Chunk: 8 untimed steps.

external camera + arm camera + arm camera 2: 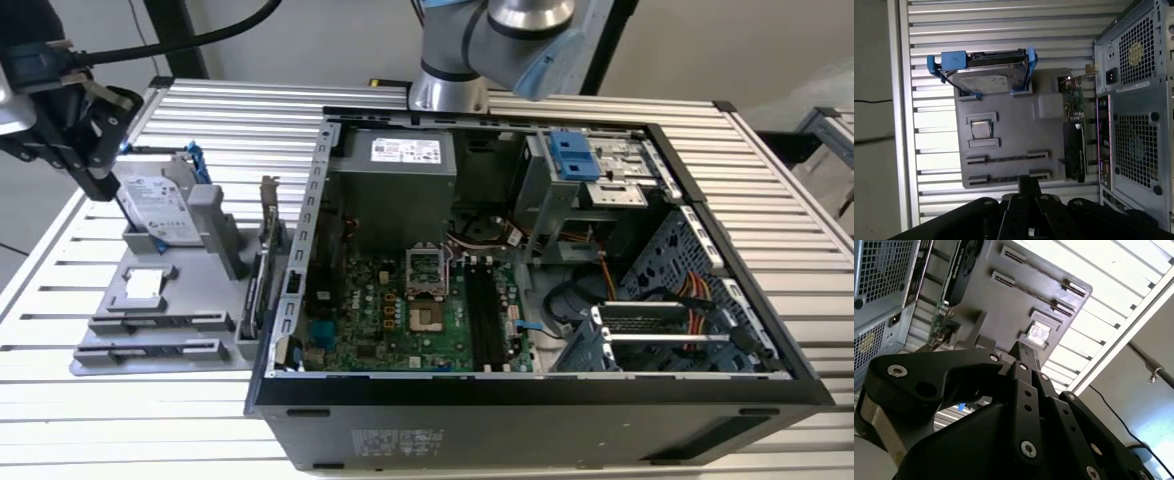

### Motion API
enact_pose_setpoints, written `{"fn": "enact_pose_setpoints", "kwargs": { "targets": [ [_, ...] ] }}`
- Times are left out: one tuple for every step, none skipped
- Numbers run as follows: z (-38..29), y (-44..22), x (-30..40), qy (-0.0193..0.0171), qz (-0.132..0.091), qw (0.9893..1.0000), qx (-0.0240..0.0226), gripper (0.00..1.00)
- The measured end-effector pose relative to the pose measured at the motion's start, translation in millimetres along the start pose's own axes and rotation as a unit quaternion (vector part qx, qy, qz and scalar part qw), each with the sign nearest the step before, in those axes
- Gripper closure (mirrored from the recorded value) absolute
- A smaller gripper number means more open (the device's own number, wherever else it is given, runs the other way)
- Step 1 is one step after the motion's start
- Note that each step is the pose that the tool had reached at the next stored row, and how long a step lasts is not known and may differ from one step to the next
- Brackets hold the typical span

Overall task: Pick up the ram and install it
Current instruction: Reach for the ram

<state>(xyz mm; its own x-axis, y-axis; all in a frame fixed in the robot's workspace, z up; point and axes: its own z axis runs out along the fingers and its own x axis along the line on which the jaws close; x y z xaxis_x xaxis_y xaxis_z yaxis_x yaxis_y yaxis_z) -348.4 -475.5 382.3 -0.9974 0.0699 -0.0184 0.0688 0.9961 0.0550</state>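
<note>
My black gripper [96, 188] hangs over the middle of the grey holder tray [94, 355] at the exterior view's left, in front of the hard drive. In both wrist views its fingertips [1029, 180] [1023, 347] sit pressed together with nothing visible between them. Two long narrow slots [1006, 159] cross the tray, each with a thin dark line along it. I cannot tell whether that line is the ram. The open computer case [307, 300] lies beside the tray, with the motherboard [400, 320] and its long black memory slots [483, 318] exposed.
On the tray stand a silver hard drive in a blue bracket [986, 75], a small square chip [980, 130] and an expansion card on edge [1074, 150]. The ribbed metal table [801, 250] carries everything. The arm's base [447, 90] stands behind the case.
</note>
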Motion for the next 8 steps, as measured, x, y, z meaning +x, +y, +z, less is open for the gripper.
{"fn": "enact_pose_setpoints", "kwargs": {
  "targets": [
    [0.2,-1.4,0.0,0.0,0.0,1.0,0.0,1.0],
    [0.3,-2.7,0.0,0.0,0.0,1.0,0.0,1.0],
    [0.4,-4.1,0.0,0.0,0.0,1.0,0.0,1.0],
    [0.6,-5.5,0.0,0.0,0.0,1.0,0.0,1.0],
    [0.7,-6.7,0.0,0.0,0.0,1.0,0.0,1.0],
    [0.9,-7.9,0.1,0.0,0.0,1.0,0.0,1.0],
    [1.1,-8.9,0.2,0.0,0.0,1.0,0.0,1.0],
    [1.4,-9.7,0.3,-0.0001,0.0,1.0,-0.0001,1.0]
  ]
}}
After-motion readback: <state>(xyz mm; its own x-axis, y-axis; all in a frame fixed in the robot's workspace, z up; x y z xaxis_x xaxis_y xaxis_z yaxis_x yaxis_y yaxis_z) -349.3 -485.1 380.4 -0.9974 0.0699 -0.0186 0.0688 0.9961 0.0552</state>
